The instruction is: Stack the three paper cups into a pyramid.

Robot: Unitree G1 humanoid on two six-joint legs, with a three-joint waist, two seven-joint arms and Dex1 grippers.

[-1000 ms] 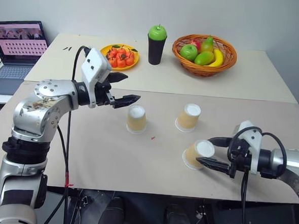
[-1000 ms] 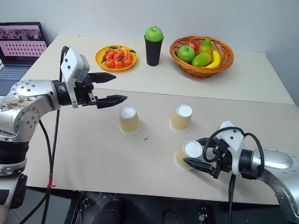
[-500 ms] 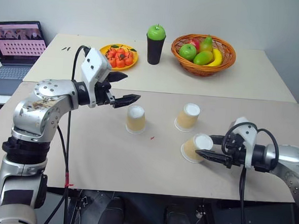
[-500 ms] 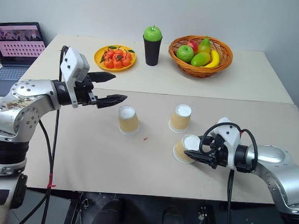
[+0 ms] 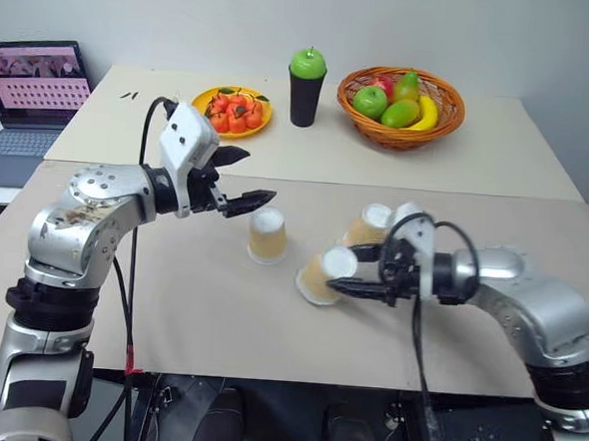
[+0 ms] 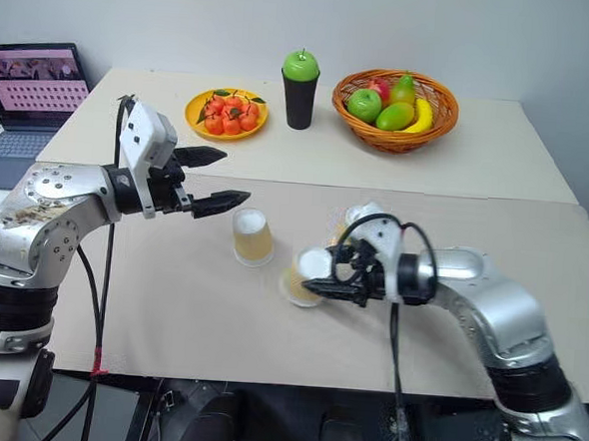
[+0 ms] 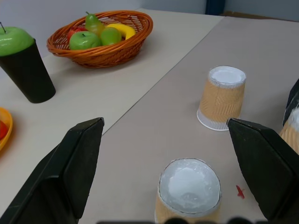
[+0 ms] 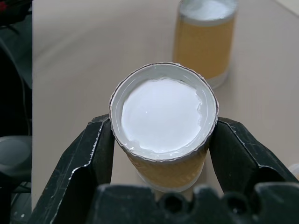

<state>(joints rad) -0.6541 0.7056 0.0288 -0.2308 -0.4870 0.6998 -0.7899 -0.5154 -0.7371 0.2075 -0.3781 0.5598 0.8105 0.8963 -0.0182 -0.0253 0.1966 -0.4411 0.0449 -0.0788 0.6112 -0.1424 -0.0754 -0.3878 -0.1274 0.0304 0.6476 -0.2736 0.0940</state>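
Three tan paper cups with white bases are on the near table. One cup point(image 5: 268, 234) stands upside down in the middle. Another cup point(image 5: 371, 225) stands upside down to its right, partly hidden behind my right arm. The third cup point(image 5: 319, 276) is tilted low over the table between them, nearer the front. My right gripper point(image 5: 346, 269) is shut on it, with a black finger point(image 8: 88, 158) pressed to each side of the cup point(image 8: 163, 121). My left gripper point(image 5: 259, 175) hangs open and empty just up and left of the middle cup point(image 7: 189, 191).
On the far table stand a black cup topped by a green apple point(image 5: 308, 86), a wicker basket point(image 5: 405, 135) of fruit and a yellow plate point(image 5: 230, 132) of small orange fruit. An open laptop point(image 5: 33, 85) sits far left. A small red mark point(image 7: 239, 191) is on the tabletop.
My right gripper shut on the tipped cup at the front right and carried it left, to just right of the middle cup. The left arm stayed put.
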